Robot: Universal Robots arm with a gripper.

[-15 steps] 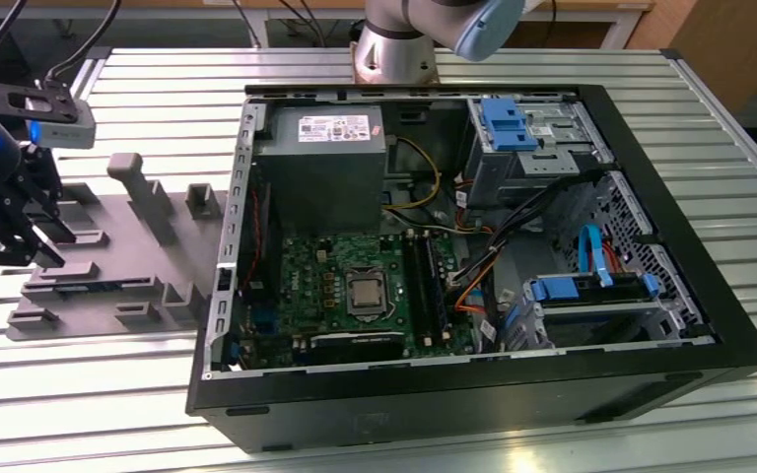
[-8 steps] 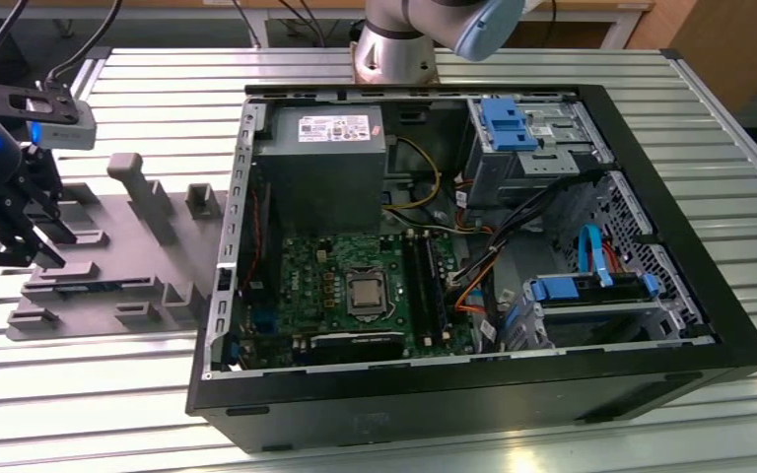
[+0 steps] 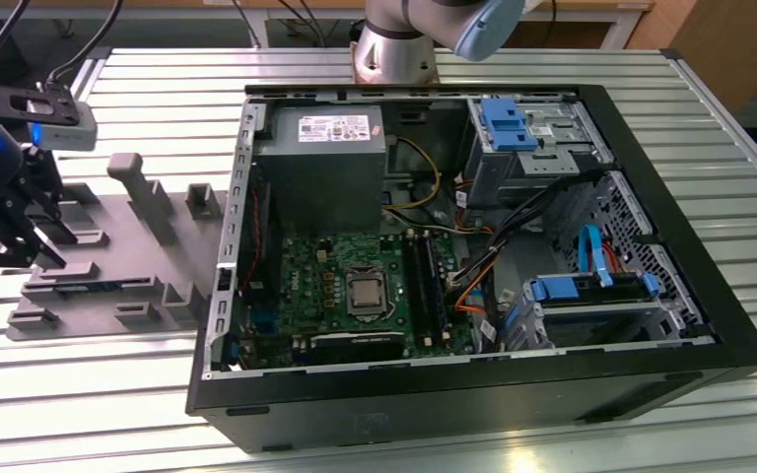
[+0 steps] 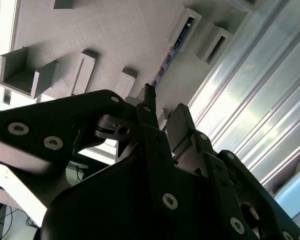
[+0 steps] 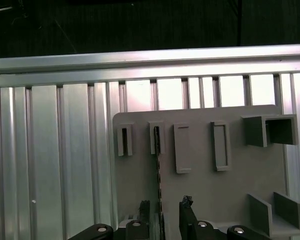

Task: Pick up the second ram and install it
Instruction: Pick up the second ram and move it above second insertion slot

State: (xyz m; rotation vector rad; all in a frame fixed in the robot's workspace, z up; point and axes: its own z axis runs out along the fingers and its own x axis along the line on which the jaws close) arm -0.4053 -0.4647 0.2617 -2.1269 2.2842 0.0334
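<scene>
End effector part-open, straddling the second ram, which stands edge-up in the grey holder. Best to centre it, then close evenly.

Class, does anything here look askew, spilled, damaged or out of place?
Nothing stands out. The second ram sits on edge in the grey holder, lined up between the fingers of the open tool.

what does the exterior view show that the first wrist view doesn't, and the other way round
Exterior view: the open black computer case with its green motherboard.
First wrist view: the slim ram stick standing edge-on in its holder, between the open fingers of the black gripper.
Both: that gripper, the grey plastic holder plate and the ribbed aluminium table.
</scene>
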